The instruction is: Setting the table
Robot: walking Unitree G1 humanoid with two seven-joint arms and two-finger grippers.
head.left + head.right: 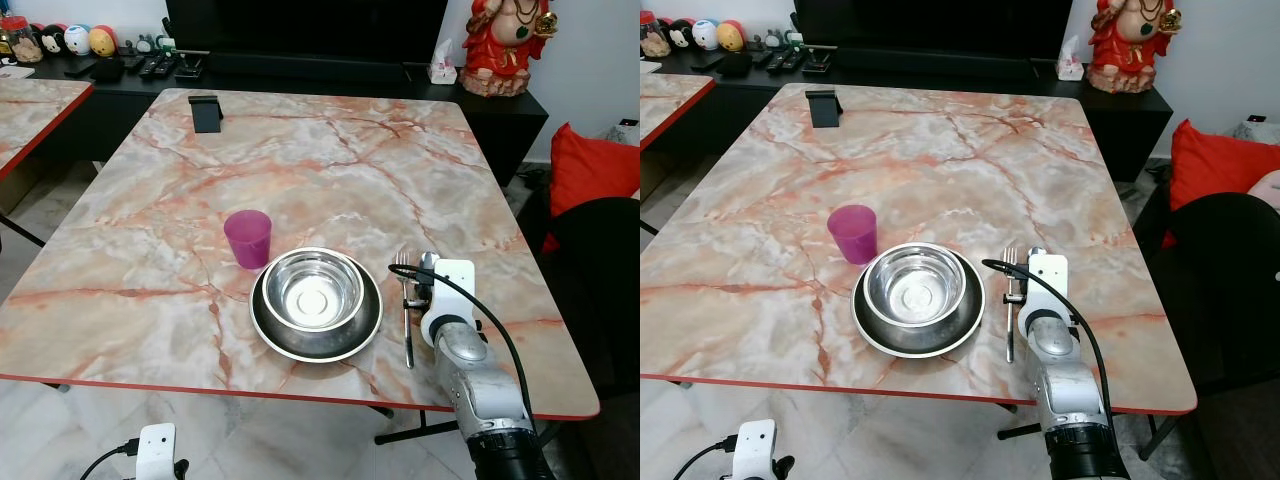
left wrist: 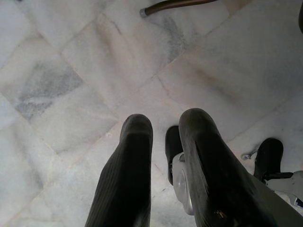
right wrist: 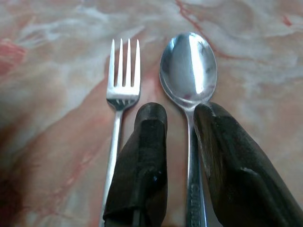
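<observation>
Marble in pink and cream, veined with rust, is covering the square red-edged worktop [image 1: 330, 150] in the left eye view. Near its front edge a shiny steel bowl [image 1: 313, 287] is sitting inside a wider, darker steel plate [image 1: 316, 335], and a translucent magenta cup [image 1: 247, 238] is standing upright just beside them, toward the robot's left. On the other side of the plate a slim steel fork [image 1: 406, 310] is lying lengthwise, tines pointing away from the robot. The right hand [image 1: 425, 285], on its silver arm with a looping black cable, is hovering low right beside the fork. A small black stand [image 1: 205, 112] is sitting near the far edge, and a red cushion [image 1: 590, 165] is resting beyond the worktop's right side.

In the left wrist view, the left hand [image 2: 163, 146] is hanging over pale marble floor tiles [image 2: 71, 71], its ribbed black fingers slightly parted and holding nothing.

In the right wrist view, a polished spoon [image 3: 189, 71] is lying parallel to the fork, just apart from it. The right hand's two black fingers are straddling the spoon's handle with a narrow gap; whether they are gripping it I cannot tell.
</observation>
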